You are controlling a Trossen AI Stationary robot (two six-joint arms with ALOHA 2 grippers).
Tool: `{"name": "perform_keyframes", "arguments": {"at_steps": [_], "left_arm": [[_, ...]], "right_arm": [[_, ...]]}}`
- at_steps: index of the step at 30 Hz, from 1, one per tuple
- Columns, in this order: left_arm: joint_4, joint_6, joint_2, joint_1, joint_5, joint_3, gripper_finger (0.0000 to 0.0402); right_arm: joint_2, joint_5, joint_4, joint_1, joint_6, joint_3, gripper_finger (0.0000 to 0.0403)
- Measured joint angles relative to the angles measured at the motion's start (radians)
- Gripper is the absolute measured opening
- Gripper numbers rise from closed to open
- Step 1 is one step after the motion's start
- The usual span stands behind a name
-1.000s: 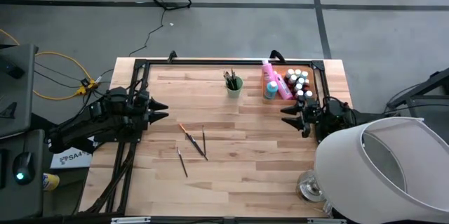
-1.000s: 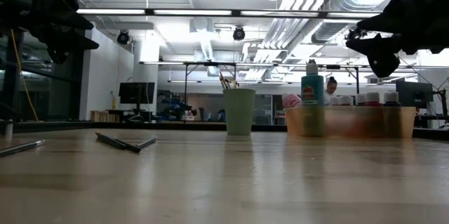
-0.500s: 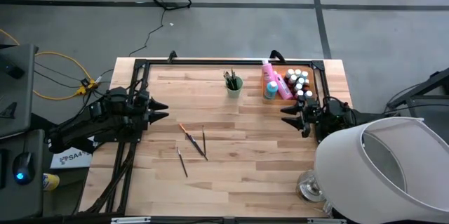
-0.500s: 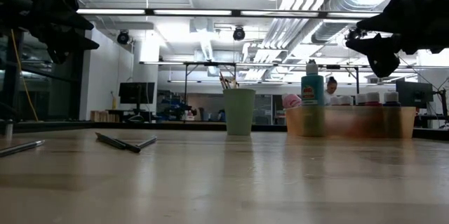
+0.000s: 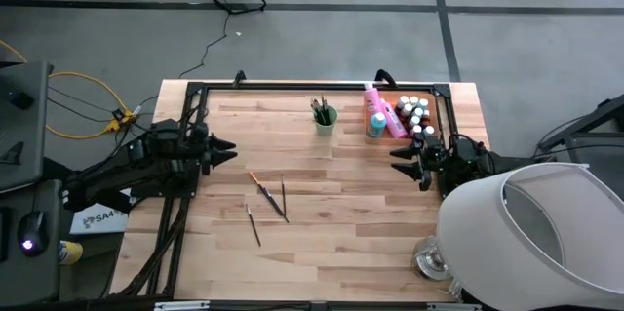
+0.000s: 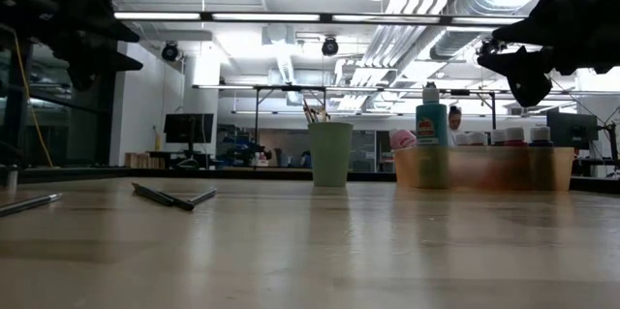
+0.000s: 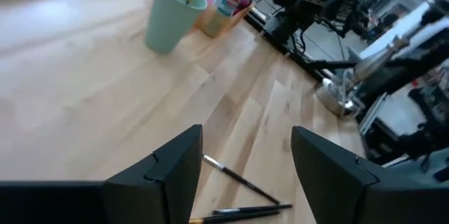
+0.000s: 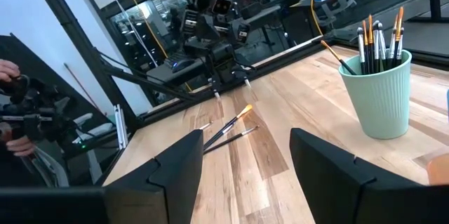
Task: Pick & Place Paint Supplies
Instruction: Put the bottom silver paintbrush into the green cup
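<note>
Your left gripper [image 5: 227, 148] has its jaws spread wide with nothing between them, only wood and thin brushes showing beyond the gap, and it hangs above the table at about nine o'clock. Your right gripper [image 5: 398, 161] is the same story: dark angular fingers parted, holding nothing and touching nothing, poised over the three o'clock side just short of the tray.

Out from the jaws now. Between the two grippers, toward six o'clock from centre, four thin brushes [image 5: 265, 192] lie flat on the boards: two crossed in a loose pair with an orange-tipped one beside them, and a fourth [image 5: 253, 224] a little apart toward seven o'clock. In the left wrist view, you see slim dark handles [image 7: 238, 183] lying just beyond the fingers.

At twelve o'clock stands the light green cup [image 5: 325, 119], smooth, tapered and matte, with brushes [image 8: 379, 40] bristling upright out of it. Just to its right, at one o'clock, sits the flat orange tray [image 5: 374, 107] with translucent walls. Inside it you have two tall pink bottles [image 5: 394, 122], a teal bottle [image 5: 376, 125] with a pale cap, and a cluster of small pale-capped paint bottles [image 5: 416, 113].

The table [image 5: 331, 243] is pale, glossy plank wood.
</note>
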Motion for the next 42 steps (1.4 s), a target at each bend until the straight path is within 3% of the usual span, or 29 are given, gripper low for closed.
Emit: {"name": "perform_keyframes", "arguments": {"at_steps": [6, 15, 24, 28, 31, 34, 37, 42], "left_arm": [[0.088, -0.064, 0.210, -0.005, 0.042, 0.052, 0.0214], [0.085, 0.103, 0.623, -0.150, 0.065, 0.244, 0.0214], [0.049, 0.164, 1.003, -0.158, 0.130, 0.415, 0.0214], [-0.040, 0.255, 1.074, -0.159, 0.135, 0.470, 0.0214], [-0.072, 0.374, 1.084, -0.176, 0.128, 0.494, 0.0214], [-0.097, 0.398, 1.084, -0.196, 0.101, 0.499, 0.0214], [-0.122, 0.346, 1.084, -0.204, 0.082, 0.500, 0.0214], [-0.219, 0.080, 1.081, -0.203, -0.020, 0.500, 0.0214]], "right_arm": [[0.000, 0.000, 0.000, 0.000, 0.000, 0.000, 0.0207], [0.000, 0.000, 0.001, 0.000, 0.000, 0.000, 0.0207], [0.000, 0.000, 0.001, 0.000, 0.000, 0.000, 0.0207], [0.000, 0.000, 0.001, 0.000, 0.000, 0.000, 0.0207], [0.000, 0.000, 0.001, 0.000, 0.000, 0.000, 0.0207], [0.000, 0.000, 0.001, 0.000, 0.000, -0.001, 0.0207], [0.000, 0.000, 0.001, 0.000, 0.000, 0.000, 0.0207], [0.000, 0.000, 0.001, 0.000, 0.000, -0.001, 0.0207]]}}
